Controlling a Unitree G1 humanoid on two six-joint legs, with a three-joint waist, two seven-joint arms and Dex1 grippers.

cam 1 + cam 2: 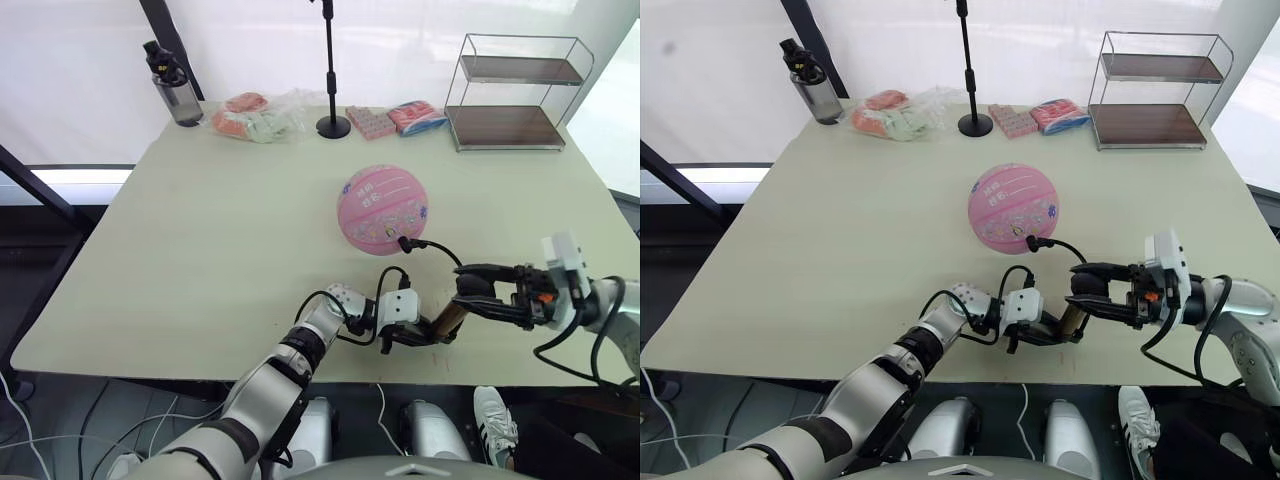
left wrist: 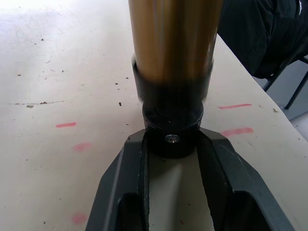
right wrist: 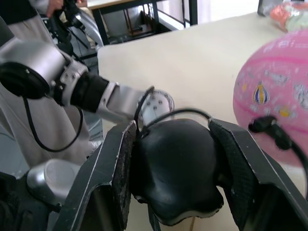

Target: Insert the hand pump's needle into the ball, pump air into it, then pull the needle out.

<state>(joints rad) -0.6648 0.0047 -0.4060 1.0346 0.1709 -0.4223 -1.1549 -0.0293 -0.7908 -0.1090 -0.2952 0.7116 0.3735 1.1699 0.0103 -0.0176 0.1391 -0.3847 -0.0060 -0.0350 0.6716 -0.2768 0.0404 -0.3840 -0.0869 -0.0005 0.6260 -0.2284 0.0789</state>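
Left eye view: table [image 1: 200, 250] with the ball [image 1: 383, 209] near its middle, resting on the surface.
Needle: black fitting [image 1: 404, 241] seated against the ball's near side; the pin itself too small to make out.
Hose: thin black line [image 1: 440, 250] looping from the fitting back toward the pump.
Hand pump: gold cylinder [image 1: 447, 321] held upright at a tilt near the table's front edge, between the two grippers.
Left gripper [image 1: 408, 336]: closed on the pump's black base cap [image 2: 171, 137].
Right gripper [image 1: 478, 297]: clamped around the black T-handle [image 3: 175, 168].
Handling, judged: pump rigid, metal barrel likely slick, so hold by caps and handle; ball light, apt to roll; needle thin, likely to bend under side load, so pull straight.
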